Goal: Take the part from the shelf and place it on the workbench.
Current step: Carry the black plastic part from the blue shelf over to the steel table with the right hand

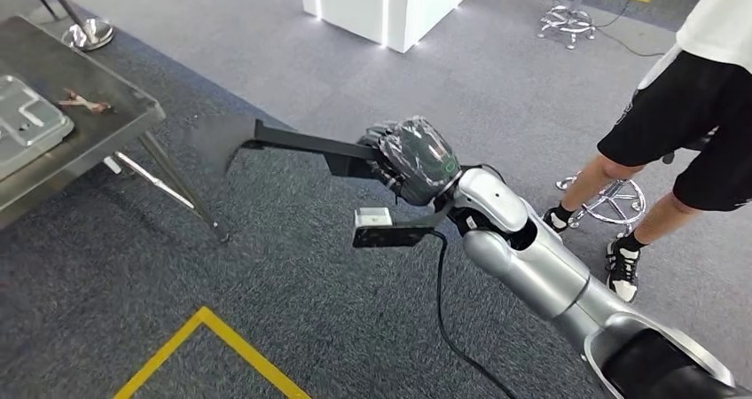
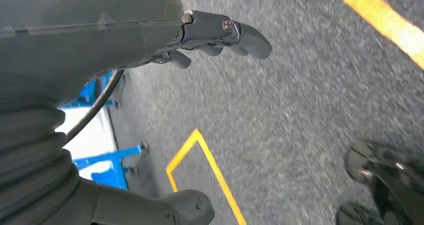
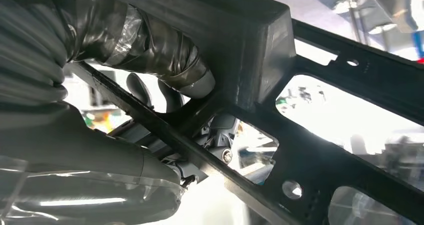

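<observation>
My right hand (image 1: 415, 160) grips a black frame-shaped part (image 1: 293, 139) and holds it out over the grey carpet, its far end pointing toward the metal workbench (image 1: 106, 97) at the left. In the right wrist view the part (image 3: 320, 130) is a black frame with cut-out openings and small holes, and my taped fingers (image 3: 150, 45) wrap around its thick block. My left hand (image 2: 150, 40) hangs above the carpet with its fingers apart and nothing in it.
On the workbench lie a grey metal plate (image 1: 27, 120) and a small brown object (image 1: 84, 104). A person (image 1: 683, 115) stands at the right beside a stool base (image 1: 612, 199). A white pillar (image 1: 386, 4) stands at the back. Yellow floor tape (image 1: 208, 341) runs below.
</observation>
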{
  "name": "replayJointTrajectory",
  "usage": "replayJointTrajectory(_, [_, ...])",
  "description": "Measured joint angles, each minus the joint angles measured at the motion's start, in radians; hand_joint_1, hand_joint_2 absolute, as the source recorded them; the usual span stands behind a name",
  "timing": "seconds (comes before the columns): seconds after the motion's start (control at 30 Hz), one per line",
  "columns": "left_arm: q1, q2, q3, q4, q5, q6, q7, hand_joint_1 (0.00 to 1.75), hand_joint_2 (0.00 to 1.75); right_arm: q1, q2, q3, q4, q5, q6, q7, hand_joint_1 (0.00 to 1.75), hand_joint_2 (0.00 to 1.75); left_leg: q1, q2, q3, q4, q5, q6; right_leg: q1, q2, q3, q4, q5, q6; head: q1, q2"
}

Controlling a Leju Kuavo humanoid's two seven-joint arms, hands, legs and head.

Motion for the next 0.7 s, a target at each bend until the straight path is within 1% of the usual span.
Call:
replayJointTrajectory(0.03, [-0.002, 0.0, 0.0, 0.0, -0.001, -0.003, 0.001, 0.0, 1.75, -0.007, 0.009, 0.005, 0.006, 0.003, 0.003, 0.002, 1.75, 1.75, 0.002, 0.022, -0.034, 0.069, -0.034, -0.004, 0.002, -0.015, 0.002, 0.0, -0.002, -0.003, 0.0, 0.0])
replayJointTrajectory(0.07, [-0.004, 0.0, 0.0, 0.0, -0.002, -0.005, 0.003, 0.0, 1.75, -0.012, 0.016, 0.01, 0.014, 0.005, 0.005, 0.004, 1.75, 1.75, 0.005, 0.032, -0.068, 0.133, -0.058, -0.008, 0.003, -0.03, 0.004, 0.001, -0.005, -0.005, 0.0, 0.0])
replayJointTrajectory(0.1, [-0.005, 0.001, 0.0, 0.0, -0.003, -0.006, 0.005, 0.0, 1.75, -0.015, 0.024, 0.015, 0.021, 0.006, 0.007, 0.006, 1.75, 1.75, 0.008, 0.035, -0.089, 0.171, -0.066, -0.011, 0.004, -0.046, 0.005, 0.001, -0.007, -0.004, 0.0, 0.0])
replayJointTrajectory(0.13, [-0.005, 0.001, 0.0, 0.0, -0.003, -0.007, 0.006, 0.0, 1.75, -0.018, 0.03, 0.02, 0.028, 0.007, 0.008, 0.007, 1.75, 1.75, 0.01, 0.039, -0.09, 0.171, -0.055, -0.014, 0.004, -0.06, 0.007, 0.002, -0.01, -0.003, 0.0, 0.0])
replayJointTrajectory(0.17, [-0.004, 0.001, 0.0, 0.0, -0.004, -0.007, 0.008, 0.0, 1.75, -0.021, 0.036, 0.024, 0.034, 0.007, 0.009, 0.007, 1.75, 1.75, 0.011, 0.045, -0.069, 0.128, -0.026, -0.015, 0.004, -0.074, 0.01, 0.004, -0.014, -0.001, 0.0, 0.0])
replayJointTrajectory(0.2, [-0.003, 0.001, 0.0, 0.0, -0.004, -0.007, 0.009, 0.0, 1.75, -0.026, 0.041, 0.027, 0.038, 0.008, 0.009, 0.008, 1.75, 1.75, 0.011, 0.061, -0.03, 0.055, 0.011, -0.015, 0.004, -0.087, 0.014, 0.005, -0.018, 0.003, 0.0, 0.0])
replayJointTrajectory(0.23, [-0.003, 0.001, 0.0, 0.0, -0.005, -0.007, 0.011, 0.0, 1.75, -0.031, 0.044, 0.03, 0.042, 0.008, 0.009, 0.009, 1.75, 1.75, 0.007, 0.08, 0.008, -0.015, 0.037, -0.011, 0.005, -0.099, 0.018, 0.007, -0.023, 0.007, 0.0, 0.0])
replayJointTrajectory(0.27, [-0.004, 0.001, 0.0, 0.0, -0.006, -0.007, 0.012, 0.0, 1.75, -0.039, 0.045, 0.031, 0.045, 0.008, 0.01, 0.01, 1.75, 1.75, 0.004, 0.095, 0.037, -0.069, 0.055, -0.005, 0.007, -0.11, 0.021, 0.009, -0.028, 0.012, 0.0, 0.0])
replayJointTrajectory(0.3, [-0.004, 0.0, 0.0, 0.0, -0.007, -0.006, 0.013, 0.0, 1.75, -0.046, 0.045, 0.033, 0.047, 0.007, 0.01, 0.011, 1.75, 1.75, 0.0, 0.104, 0.051, -0.098, 0.06, 0.002, 0.01, -0.119, 0.022, 0.01, -0.031, 0.017, 0.0, 0.0])
replayJointTrajectory(0.33, [-0.004, 0.0, 0.0, 0.0, -0.009, -0.006, 0.013, 0.0, 1.75, -0.051, 0.045, 0.034, 0.049, 0.005, 0.01, 0.013, 1.75, 1.75, -0.004, 0.1, 0.051, -0.101, 0.057, 0.009, 0.012, -0.127, 0.024, 0.009, -0.033, 0.021, 0.0, 0.0])
replayJointTrajectory(0.37, [-0.004, 0.0, 0.0, 0.0, -0.01, -0.005, 0.014, 0.0, 1.75, -0.055, 0.045, 0.036, 0.05, 0.004, 0.01, 0.015, 1.75, 1.75, -0.004, 0.089, 0.05, -0.104, 0.058, 0.015, 0.013, -0.135, 0.026, 0.009, -0.035, 0.026, 0.0, 0.0])
replayJointTrajectory(0.4, [-0.003, 0.0, 0.0, 0.0, -0.012, -0.005, 0.014, 0.0, 1.75, -0.058, 0.045, 0.039, 0.051, 0.002, 0.01, 0.016, 1.75, 1.75, -0.002, 0.079, 0.051, -0.107, 0.059, 0.021, 0.011, -0.134, 0.029, 0.01, -0.039, 0.031, 0.0, 0.0])
replayJointTrajectory(0.43, [-0.002, 0.001, 0.0, 0.0, -0.013, -0.004, 0.015, 0.0, 1.75, -0.06, 0.044, 0.041, 0.052, 0.0, 0.011, 0.018, 1.75, 1.75, 0.001, 0.068, 0.054, -0.111, 0.061, 0.027, 0.008, -0.117, 0.027, 0.021, -0.049, 0.036, 0.0, 0.0])
replayJointTrajectory(0.47, [-0.003, 0.001, 0.0, 0.0, -0.013, -0.004, 0.015, 0.0, 1.75, -0.064, 0.044, 0.043, 0.052, -0.001, 0.011, 0.018, 1.75, 1.75, 0.003, 0.058, 0.057, -0.115, 0.063, 0.033, 0.005, -0.093, 0.015, 0.049, -0.068, 0.04, 0.0, 0.0])
replayJointTrajectory(0.5, [-0.003, 0.001, 0.0, 0.0, -0.014, -0.004, 0.016, 0.0, 1.75, -0.066, 0.042, 0.043, 0.053, -0.003, 0.011, 0.019, 1.75, 1.75, 0.005, 0.049, 0.06, -0.117, 0.064, 0.037, 0.002, -0.063, -0.01, 0.102, -0.096, 0.042, 0.0, 0.0])
replayJointTrajectory(0.53, [-0.004, 0.002, 0.0, 0.0, -0.014, -0.004, 0.016, 0.0, 1.75, -0.067, 0.04, 0.044, 0.053, -0.005, 0.011, 0.02, 1.75, 1.75, 0.004, 0.038, 0.06, -0.118, 0.064, 0.04, 0.002, -0.04, -0.046, 0.171, -0.127, 0.043, 0.0, 0.0])
replayJointTrajectory(0.57, [-0.005, 0.002, 0.0, 0.0, -0.014, -0.004, 0.017, 0.0, 1.75, -0.067, 0.037, 0.045, 0.055, -0.006, 0.011, 0.02, 1.75, 1.75, 0.003, 0.026, 0.06, -0.117, 0.064, 0.043, 0.002, -0.031, -0.084, 0.24, -0.152, 0.044, 0.0, 0.0])
replayJointTrajectory(0.6, [-0.005, 0.002, 0.0, 0.0, -0.014, -0.004, 0.017, 0.0, 1.75, -0.066, 0.035, 0.046, 0.056, -0.006, 0.011, 0.021, 1.75, 1.75, 0.003, 0.013, 0.061, -0.117, 0.063, 0.044, 0.002, -0.027, -0.116, 0.291, -0.162, 0.044, 0.0, 0.0])
replayJointTrajectory(0.63, [-0.005, 0.002, 0.0, 0.0, -0.014, -0.004, 0.018, 0.0, 1.75, -0.066, 0.033, 0.047, 0.057, -0.007, 0.012, 0.021, 1.75, 1.75, 0.002, -0.002, 0.062, -0.116, 0.063, 0.044, 0.002, -0.026, -0.13, 0.302, -0.149, 0.043, 0.0, 0.0])
replayJointTrajectory(0.67, [-0.005, 0.001, 0.0, 0.0, -0.014, -0.004, 0.02, 0.0, 1.75, -0.065, 0.033, 0.048, 0.058, -0.007, 0.012, 0.021, 1.75, 1.75, 0.002, -0.017, 0.064, -0.115, 0.062, 0.044, 0.002, -0.023, -0.124, 0.273, -0.116, 0.041, 0.0, 0.0])
replayJointTrajectory(0.7, [-0.005, 0.001, 0.0, 0.0, -0.014, -0.004, 0.022, 0.0, 1.75, -0.065, 0.032, 0.048, 0.059, -0.008, 0.012, 0.021, 1.75, 1.75, 0.002, -0.033, 0.067, -0.114, 0.06, 0.042, 0.002, -0.015, -0.103, 0.213, -0.072, 0.037, 0.0, 0.0])
